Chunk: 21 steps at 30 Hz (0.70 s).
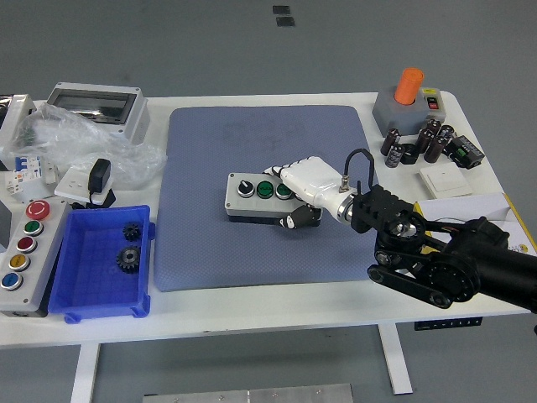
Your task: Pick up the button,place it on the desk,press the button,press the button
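Note:
A grey button box (252,200) with a black knob and two green buttons lies on the blue mat (252,134) near its middle. My right hand (295,200), white with a black arm behind it, is shut on the box's right end. Its fingers (289,175) lie over the top and its thumb (295,221) is against the front side. The right end of the box is hidden under the hand. The left arm is out of view.
A blue bin (92,281) with two gears stands at the left front. A panel of coloured buttons (21,252) is beside it. A grey enclosure (92,105) and plastic bag (75,143) are at back left. An orange-topped box (407,101) and capacitors (419,143) are at back right.

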Motion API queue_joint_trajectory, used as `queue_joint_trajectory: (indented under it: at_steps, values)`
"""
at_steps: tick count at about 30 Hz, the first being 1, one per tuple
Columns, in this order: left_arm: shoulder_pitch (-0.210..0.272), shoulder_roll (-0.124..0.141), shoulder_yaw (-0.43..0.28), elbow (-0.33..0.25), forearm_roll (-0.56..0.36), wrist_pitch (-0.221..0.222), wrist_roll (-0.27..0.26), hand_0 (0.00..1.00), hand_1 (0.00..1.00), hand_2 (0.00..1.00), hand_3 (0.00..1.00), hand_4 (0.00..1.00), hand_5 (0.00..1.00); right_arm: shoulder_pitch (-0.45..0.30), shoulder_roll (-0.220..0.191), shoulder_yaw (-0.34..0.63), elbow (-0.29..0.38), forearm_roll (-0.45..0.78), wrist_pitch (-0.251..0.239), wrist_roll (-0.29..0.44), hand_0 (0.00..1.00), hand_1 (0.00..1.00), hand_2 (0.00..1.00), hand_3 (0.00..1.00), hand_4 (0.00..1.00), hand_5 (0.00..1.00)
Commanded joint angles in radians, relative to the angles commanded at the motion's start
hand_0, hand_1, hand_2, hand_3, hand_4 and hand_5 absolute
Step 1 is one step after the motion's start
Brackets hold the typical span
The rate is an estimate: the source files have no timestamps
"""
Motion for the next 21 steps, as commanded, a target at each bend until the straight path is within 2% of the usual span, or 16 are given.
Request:
queue_joint_trajectory:
  at_steps: [2,3,8,9,14,15,20,21]
  values:
    - [0.001,0.000,-0.001,0.000,0.001,0.000,0.000,0.608,0.644,0.587,0.617,0.675,0.368,0.000,0.001,-0.001,-0.001,0.002,0.002,0.001,0.656,0.677,0.780,0.722,0.221,0.002]
    - [0.001,0.000,-0.001,0.000,0.002,0.000,0.000,0.608,0.642,0.586,0.617,0.676,0.369,0.000,0.001,-0.001,-0.002,0.003,0.003,0.001,0.679,0.691,0.838,0.864,0.294,0.002]
    - [0.003,0.002,-0.003,0.000,0.004,-0.001,0.000,0.608,0.642,0.586,0.617,0.676,0.369,0.003,0.002,-0.002,-0.004,0.009,0.009,-0.001,0.679,0.691,0.838,0.864,0.294,0.002]
    - [0.003,0.002,-0.003,0.000,0.004,-0.001,0.000,0.608,0.642,0.586,0.615,0.676,0.370,0.003,0.002,-0.002,-0.004,0.010,0.010,-0.002,0.690,0.695,0.853,0.918,0.318,0.002]
    - [0.002,0.003,-0.003,0.000,0.006,-0.003,-0.001,0.608,0.642,0.586,0.615,0.676,0.370,0.003,0.001,0.002,-0.004,0.015,0.016,-0.007,0.690,0.695,0.853,0.918,0.318,0.002]
    - [0.002,0.003,-0.003,0.000,0.006,-0.003,-0.002,0.608,0.642,0.586,0.615,0.677,0.370,0.003,0.000,0.003,-0.004,0.016,0.017,-0.008,0.693,0.701,0.889,0.998,0.368,0.002]
    - [0.000,0.002,-0.003,0.000,0.006,-0.005,-0.004,0.608,0.642,0.586,0.615,0.677,0.370,0.005,-0.003,0.008,-0.001,0.026,0.026,-0.012,0.693,0.701,0.889,0.998,0.368,0.002]
    - [0.000,0.002,-0.003,0.000,0.006,-0.005,-0.004,0.607,0.643,0.584,0.615,0.676,0.369,0.006,-0.004,0.010,0.000,0.030,0.029,-0.012,0.695,0.701,0.880,0.998,0.395,0.002]
